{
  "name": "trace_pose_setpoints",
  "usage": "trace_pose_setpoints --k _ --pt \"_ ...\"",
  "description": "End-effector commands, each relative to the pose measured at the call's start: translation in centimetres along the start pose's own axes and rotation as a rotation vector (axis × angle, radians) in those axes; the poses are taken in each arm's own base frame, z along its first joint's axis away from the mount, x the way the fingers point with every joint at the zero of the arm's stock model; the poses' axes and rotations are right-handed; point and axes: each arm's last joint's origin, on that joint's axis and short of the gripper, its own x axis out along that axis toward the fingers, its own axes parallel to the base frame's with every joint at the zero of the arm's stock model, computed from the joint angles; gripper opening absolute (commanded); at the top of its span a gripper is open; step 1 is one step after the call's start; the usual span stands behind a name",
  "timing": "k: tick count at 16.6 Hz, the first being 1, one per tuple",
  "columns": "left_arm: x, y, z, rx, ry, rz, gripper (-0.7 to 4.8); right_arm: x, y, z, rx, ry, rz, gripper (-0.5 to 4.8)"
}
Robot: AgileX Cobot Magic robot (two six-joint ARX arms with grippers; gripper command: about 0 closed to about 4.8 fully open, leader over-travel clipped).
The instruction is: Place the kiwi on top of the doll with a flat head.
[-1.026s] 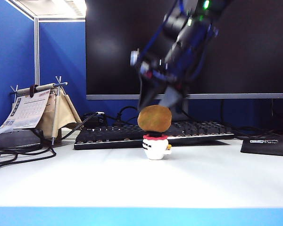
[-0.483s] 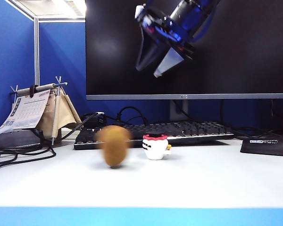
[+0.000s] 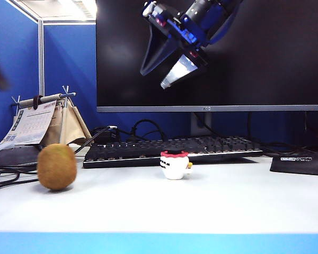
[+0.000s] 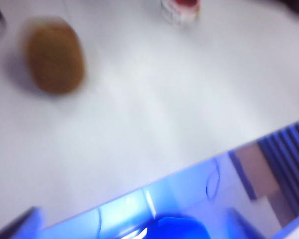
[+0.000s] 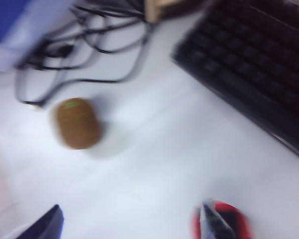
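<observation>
Right gripper (image 3: pixel 153 79): I hang high in front of the monitor (image 3: pixel 244 53), pointing down at a slant. Jaws wide apart, nothing between them. My wrist camera shows only bare table (image 3: pixel 201 206) between the two fingertips.

Left gripper: my jaws are almost fully open; I cannot tell whether they are moving. The left wrist view is smeared and shows the kiwi, the doll and the white table, with blurred blue shapes and a dark sliver along the bottom. It looks down on the table's near edge, with the kiwi (image 4: pixel 56 57) and the doll (image 4: pixel 180 10) both farther out.

Doll with a flat head (image 3: pixel 175 165): far below my right gripper, almost straight under it. It stands upright on the table, with a white round body, red frilled rim, flat black top and a small yellow nub on one side. Its top is bare. In the right wrist view it is cut off at the frame edge, partly behind one fingertip (image 5: pixel 212 219).

Kiwi (image 3: pixel 56 166): lying on the table, well apart from the doll, off toward the left arm's side. It is brown, fuzzy and oval, with a greenish patch at one end in the right wrist view (image 5: pixel 77 123).

Open room: bare white table all around the doll and between doll and kiwi.

Edges: loose black cables (image 3: pixel 16 174) lie just beyond the kiwi. A keyboard (image 3: pixel 169 149) runs close behind the doll. A small calendar stand (image 3: pixel 42 124) sits farther back behind the kiwi.

Both wrist views are motion-blurred, so fine detail is lost.
</observation>
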Motion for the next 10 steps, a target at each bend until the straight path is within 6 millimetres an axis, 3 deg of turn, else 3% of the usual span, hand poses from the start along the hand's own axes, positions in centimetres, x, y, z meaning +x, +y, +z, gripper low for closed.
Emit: trace_pose_setpoints --k 1,4,6,10 --pt "-0.5 -1.1 3.3 0.007 -0.176 -0.053 4.79 0.7 2.9 1.0 -0.084 -0.047 0.106 3.50" --pt "-3.6 -0.9 4.6 0.072 -0.378 0.219 4.79 2.6 6.8 1.9 -0.178 -0.077 0.155 3.51" --pt "-6.3 -0.9 4.8 0.119 -0.461 0.296 4.79 4.7 8.5 2.1 -0.161 -0.093 0.203 3.51" --pt "-11.5 -1.0 4.0 0.092 -0.628 0.287 4.79 10.1 8.2 2.2 -0.075 -0.035 0.277 3.77"
